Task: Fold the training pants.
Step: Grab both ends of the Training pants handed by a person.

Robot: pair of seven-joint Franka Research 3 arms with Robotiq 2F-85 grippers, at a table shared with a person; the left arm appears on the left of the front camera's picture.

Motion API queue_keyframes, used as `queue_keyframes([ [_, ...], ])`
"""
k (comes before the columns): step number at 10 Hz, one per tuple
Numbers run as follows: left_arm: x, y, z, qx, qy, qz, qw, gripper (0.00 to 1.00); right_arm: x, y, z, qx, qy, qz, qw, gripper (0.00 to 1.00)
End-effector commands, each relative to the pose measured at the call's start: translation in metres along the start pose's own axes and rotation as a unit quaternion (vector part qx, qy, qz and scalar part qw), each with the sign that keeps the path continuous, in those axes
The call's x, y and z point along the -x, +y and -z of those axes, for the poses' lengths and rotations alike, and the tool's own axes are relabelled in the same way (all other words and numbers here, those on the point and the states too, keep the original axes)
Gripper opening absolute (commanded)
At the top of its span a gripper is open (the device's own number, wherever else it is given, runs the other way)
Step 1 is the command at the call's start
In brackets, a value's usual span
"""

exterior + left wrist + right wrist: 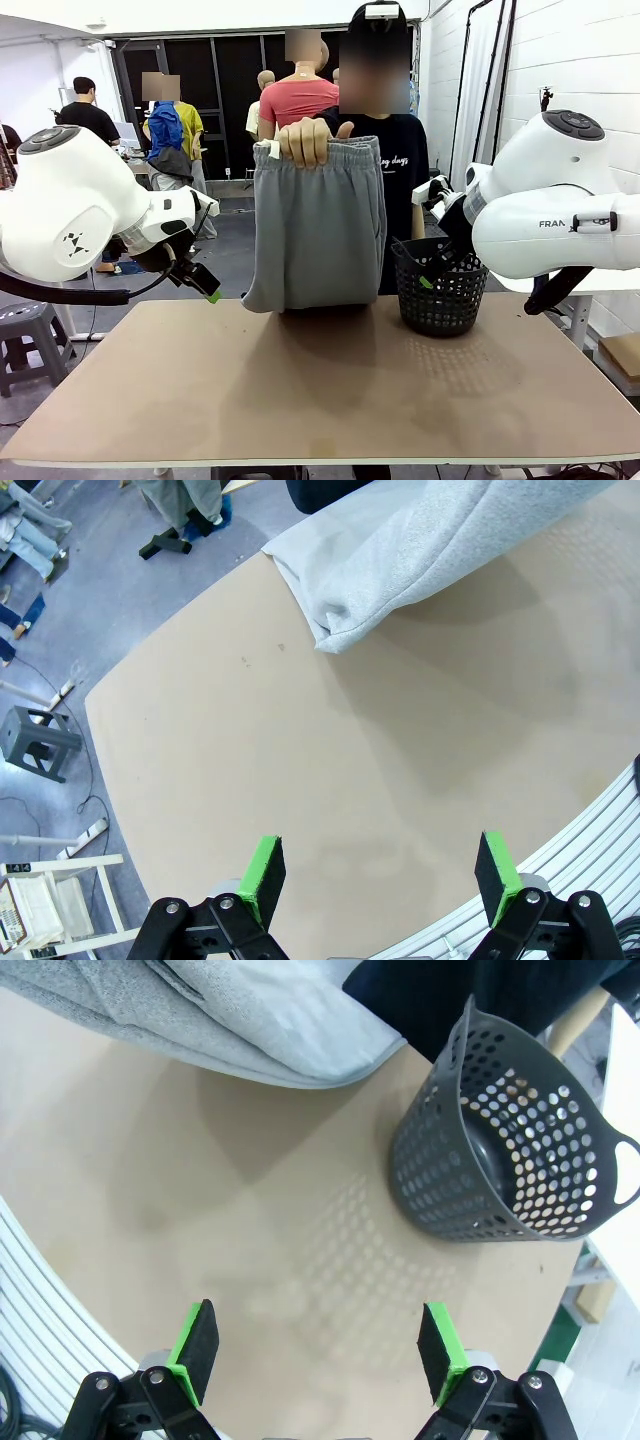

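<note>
Two wide-open grippers and no fabric in either, so we'd call this the very start of the fold. The pants (318,225) hang in the upper middle of the front view, doubled over and held up by the waistband in a person's hand (305,142). Their lower end seems to rest on the far edge of the table (320,400).

The left gripper (380,870) sits at the bottom of its wrist view with the fingers released and nothing but bare tabletop between the pads. One corner of the pants lies in the upper right of that frame, well apart from it. Same story for the right gripper (318,1345): fingers spread, holding nothing, with the pants across the upper left of its frame. A black basket (500,1150) takes up the upper right, just beside the pants.

Our read is that the pants are being handed over or laid down, and no robot fold has begun. Next we'd want them flat on the table. Then each gripper would need to go toward the far side and pinch an edge or corner. The right arm should probably mind that basket, since it's close to the path.
</note>
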State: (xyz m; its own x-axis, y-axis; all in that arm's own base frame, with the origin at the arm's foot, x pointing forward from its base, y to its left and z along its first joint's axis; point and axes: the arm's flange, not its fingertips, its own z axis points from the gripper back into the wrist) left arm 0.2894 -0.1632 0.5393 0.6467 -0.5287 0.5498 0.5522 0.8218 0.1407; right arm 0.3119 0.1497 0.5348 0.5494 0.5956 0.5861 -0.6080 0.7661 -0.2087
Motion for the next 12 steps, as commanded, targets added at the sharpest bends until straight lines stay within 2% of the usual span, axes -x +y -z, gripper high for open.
queue_keyframes([
  [1, 0.0, 0.001, 0.002, 0.001, -0.002, 0.006, 1.0, 1.0, -0.001, -0.001, 0.0, 0.003, -0.003, 0.002, 1.0, 1.0],
  [7, 0.0, 0.0, 0.0, 0.0, 0.0, 0.0, 1.0, 1.0, 0.0, 0.0, 0.0, 0.0, 0.0, 0.0, 1.0, 1.0],
  [8, -0.001, 0.0, -0.004, 0.009, -0.007, 0.049, 0.999, 1.0, 0.0, -0.003, -0.002, -0.005, -0.005, -0.025, 1.0, 1.0],
  [9, -0.003, 0.001, -0.009, -0.01, -0.015, 0.096, 0.995, 1.0, -0.001, -0.006, -0.004, -0.011, -0.017, -0.06, 0.998, 1.0],
  [12, -0.009, 0.007, -0.013, -0.013, -0.043, 0.192, 0.98, 1.0, -0.002, -0.015, -0.008, -0.022, -0.045, -0.185, 0.981, 1.0],
])
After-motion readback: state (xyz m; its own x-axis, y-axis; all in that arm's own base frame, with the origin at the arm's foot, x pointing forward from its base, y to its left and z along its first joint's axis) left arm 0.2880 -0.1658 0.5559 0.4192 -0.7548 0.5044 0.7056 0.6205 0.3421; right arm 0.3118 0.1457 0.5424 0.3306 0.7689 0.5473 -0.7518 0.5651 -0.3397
